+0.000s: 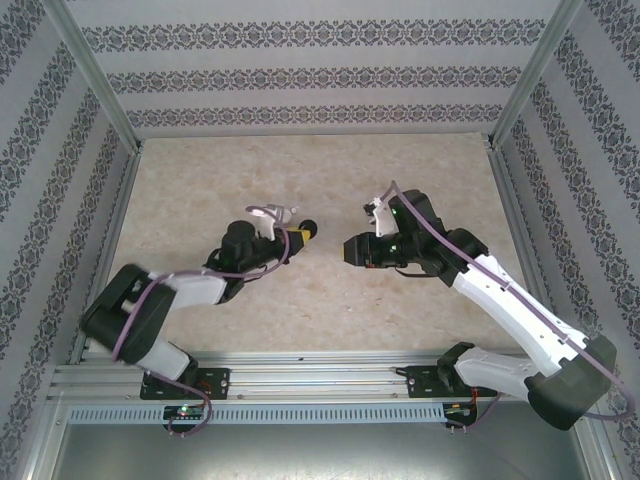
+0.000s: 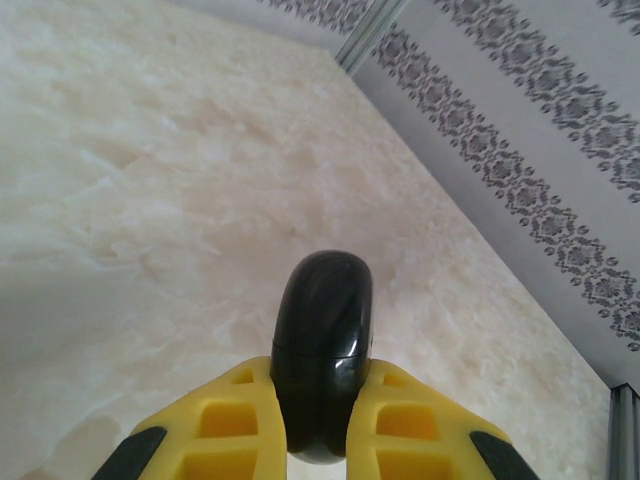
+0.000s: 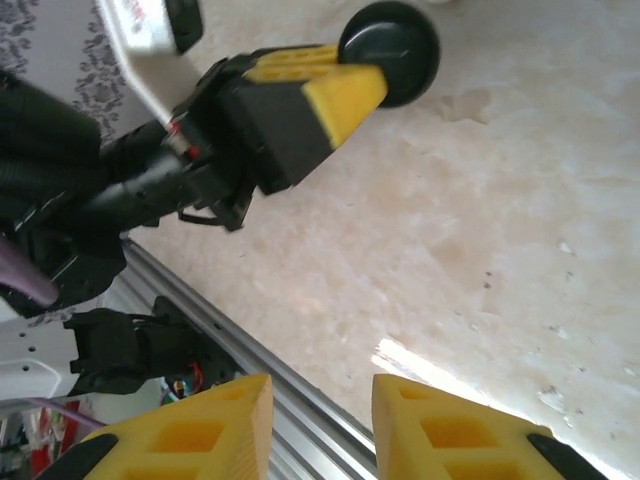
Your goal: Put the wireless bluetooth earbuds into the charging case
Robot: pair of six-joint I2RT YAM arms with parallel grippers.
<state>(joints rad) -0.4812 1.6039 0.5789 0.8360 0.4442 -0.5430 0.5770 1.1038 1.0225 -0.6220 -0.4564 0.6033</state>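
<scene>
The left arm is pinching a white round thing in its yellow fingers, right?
Not quite: the round thing is black, not white. The left wrist view shows the left end effector pinching the black case between its yellow fingers.

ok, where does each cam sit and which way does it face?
Top external: above and behind the bases, looking down on the table; left arm and right arm show, left end effector facing right end effector.
Left wrist: on the left arm, looking along its yellow fingers across the table to the patterned wall; they clamp the black charging case.
Right wrist: on the right arm, looking past its own parted fingers across the table at the left end effector.
Shared: all three show the held case.
</scene>
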